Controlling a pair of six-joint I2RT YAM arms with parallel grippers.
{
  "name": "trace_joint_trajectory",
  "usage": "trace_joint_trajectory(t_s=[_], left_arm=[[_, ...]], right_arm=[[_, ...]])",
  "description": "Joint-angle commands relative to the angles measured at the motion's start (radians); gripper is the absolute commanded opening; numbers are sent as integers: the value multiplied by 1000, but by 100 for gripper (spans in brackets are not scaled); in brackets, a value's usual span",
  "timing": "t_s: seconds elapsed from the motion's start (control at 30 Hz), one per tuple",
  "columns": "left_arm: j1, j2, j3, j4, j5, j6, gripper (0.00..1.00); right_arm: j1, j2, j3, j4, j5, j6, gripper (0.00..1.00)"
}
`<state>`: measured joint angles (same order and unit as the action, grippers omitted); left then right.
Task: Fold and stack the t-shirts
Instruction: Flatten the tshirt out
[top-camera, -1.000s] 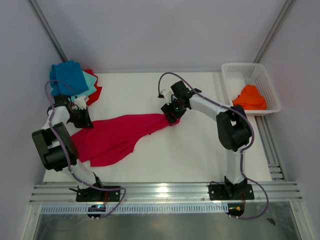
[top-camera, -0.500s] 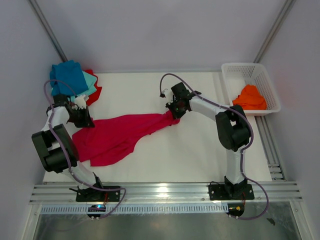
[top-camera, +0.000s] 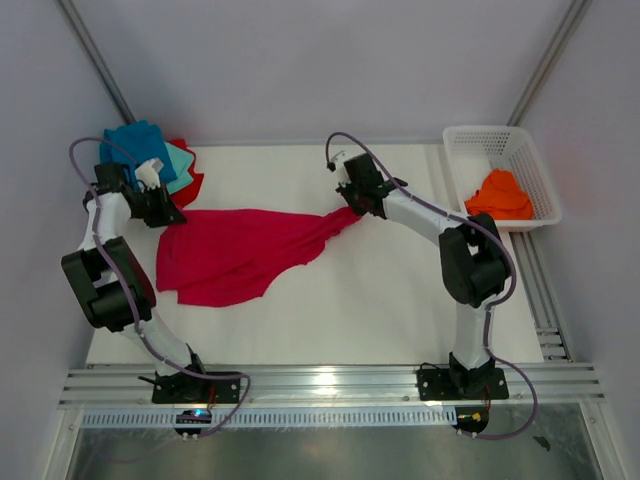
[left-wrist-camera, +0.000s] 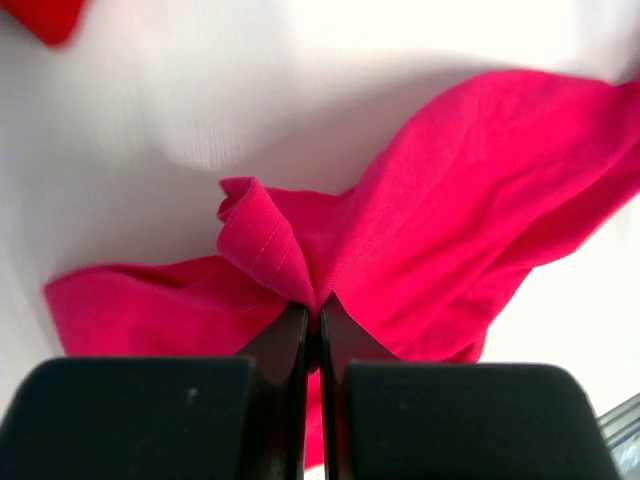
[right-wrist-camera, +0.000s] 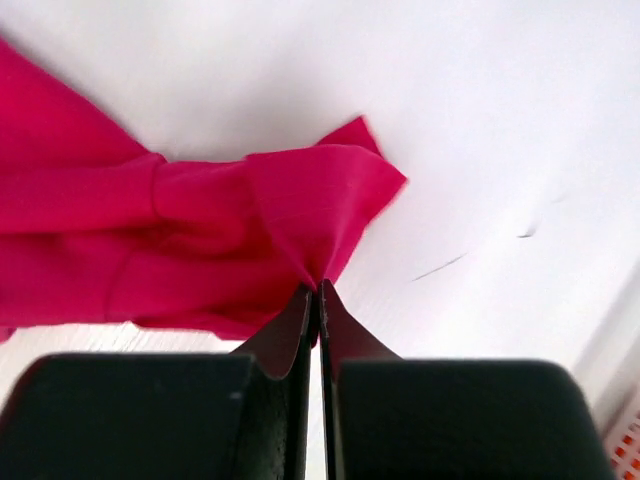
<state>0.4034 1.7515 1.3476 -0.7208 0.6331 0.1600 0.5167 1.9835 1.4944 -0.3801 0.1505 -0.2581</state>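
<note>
Top view, hidden: the fingertips of the left gripper (top-camera: 165, 212) and the right gripper (top-camera: 352, 208) are lost under their own wrists and the cloth.
Top view, pile: at the far-left corner a blue t-shirt (top-camera: 135, 145) lies on top. It covers most of a teal t-shirt (top-camera: 181, 163) and a red t-shirt (top-camera: 190, 184), so only their edges show.
Top view, crimson t-shirt (top-camera: 240, 255): it is strung between the two grippers across the left-middle of the table (top-camera: 390, 290), and its wide part lies flat towards the near side.
Top view, room: bare table lies to the right of the shirt and in front of it. The white lattice basket (top-camera: 535, 165) with an orange t-shirt (top-camera: 498, 195) sits at the far-right edge, well apart from the right gripper.
Left wrist, jaws: the fingers (left-wrist-camera: 285, 345) are clenched on a stitched fold of the crimson t-shirt.
Left wrist, cut off: a blurred red patch sits in the upper-left corner.
Right wrist, jaws: the fingers (right-wrist-camera: 290, 330) are pinched tight on a bunched corner of the crimson t-shirt.
Right wrist, cut off: a sliver of the basket shows at the lower-right corner.
</note>
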Motion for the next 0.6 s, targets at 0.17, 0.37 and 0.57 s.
trace_joint_trajectory(t_s=[0.17, 0.37, 0.57], left_arm=[[-87, -61, 327, 28, -19, -94, 0], [-124, -46, 640, -97, 16, -146, 0], [-126, -115, 706, -74, -18, -178, 0]], right_arm=[[-4, -216, 182, 121, 147, 11, 3], [-3, -259, 357, 47, 178, -81, 3], [-3, -317, 399, 29, 192, -110, 3]])
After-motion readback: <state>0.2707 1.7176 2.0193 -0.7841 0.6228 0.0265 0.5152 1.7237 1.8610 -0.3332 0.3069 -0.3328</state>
